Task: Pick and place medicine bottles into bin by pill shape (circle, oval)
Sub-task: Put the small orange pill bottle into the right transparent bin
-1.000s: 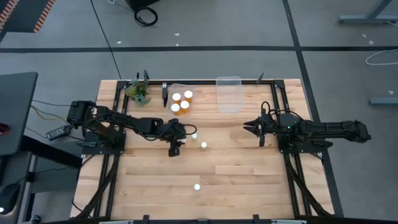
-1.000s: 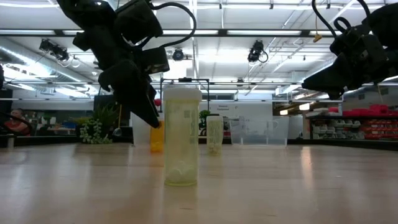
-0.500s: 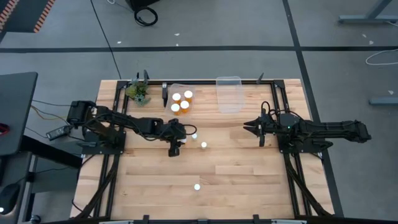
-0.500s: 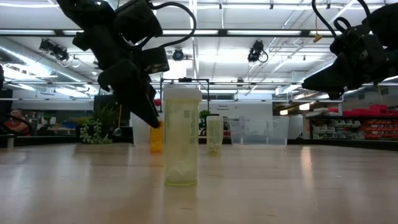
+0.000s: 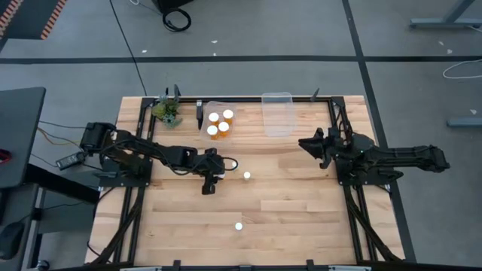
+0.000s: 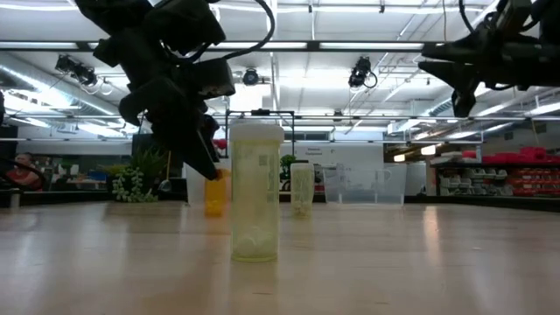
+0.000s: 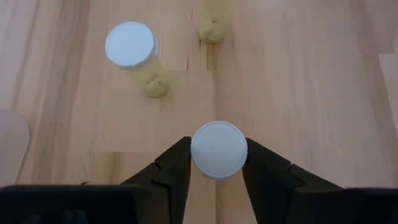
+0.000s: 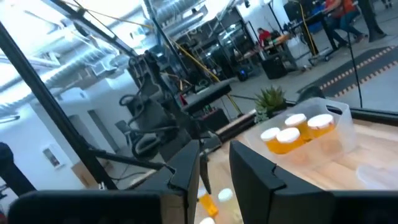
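A big industrial lab or workshop hall is showing here: ceiling strip lights (image 6: 367, 45) are glowing, taped lines (image 5: 226, 59) are crossing the concrete floor, and red shelving (image 6: 499, 171) is standing behind the wooden table (image 5: 286, 203).

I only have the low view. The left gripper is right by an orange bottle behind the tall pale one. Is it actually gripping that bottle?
Observer: Yes. The left wrist view shows the left gripper closed on the white cap of a medicine bottle.
Operator: How many are in a bin already?
Observer: The high view shows four white-capped bottles standing in the left clear bin. The right clear bin shows none.
Operator: Where is the other arm over the table?
Observer: In the high view the right gripper hovers over the table's right side, just in front of the right clear bin. It holds nothing.
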Controlling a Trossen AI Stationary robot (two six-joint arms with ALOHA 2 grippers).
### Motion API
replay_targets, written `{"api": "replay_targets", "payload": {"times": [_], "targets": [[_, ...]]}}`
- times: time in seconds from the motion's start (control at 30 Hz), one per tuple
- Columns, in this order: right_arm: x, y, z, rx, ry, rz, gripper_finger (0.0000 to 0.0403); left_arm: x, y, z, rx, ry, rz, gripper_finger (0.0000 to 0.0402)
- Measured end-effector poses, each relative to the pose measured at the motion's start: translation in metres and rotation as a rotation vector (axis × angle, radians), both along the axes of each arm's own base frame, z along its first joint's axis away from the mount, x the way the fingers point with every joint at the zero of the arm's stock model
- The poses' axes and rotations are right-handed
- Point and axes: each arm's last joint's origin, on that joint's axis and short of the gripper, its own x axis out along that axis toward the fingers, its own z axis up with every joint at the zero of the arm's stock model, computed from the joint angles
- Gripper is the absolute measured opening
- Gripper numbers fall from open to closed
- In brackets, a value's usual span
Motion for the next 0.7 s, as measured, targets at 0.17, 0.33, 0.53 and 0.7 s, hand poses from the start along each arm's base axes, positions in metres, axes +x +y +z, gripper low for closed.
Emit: {"api": "replay_targets", "payload": {"times": [0.17, 0.33, 0.53, 0.7], "targets": [[0.004, 0.000, 0.004, -0.009, -0.044, -0.001, 0.0095, 0.000, 0.000, 0.001, 0.004, -0.001, -0.009, 0.0131], [0.015, -0.001, 0.011, -0.002, 0.004, 0.008, 0.0095, -0.002, 0.000, 0.005, 0.014, -0.008, -0.021, 0.0136], [0.050, 0.002, 0.039, -0.097, 0.114, 0.040, 0.0095, -0.003, 0.000, 0.012, 0.012, -0.048, -0.021, 0.0139], [0.094, 0.004, 0.061, -0.199, 0.271, 0.049, 0.0095, -0.005, 0.001, 0.021, 0.010, -0.077, -0.020, 0.0132]]}}
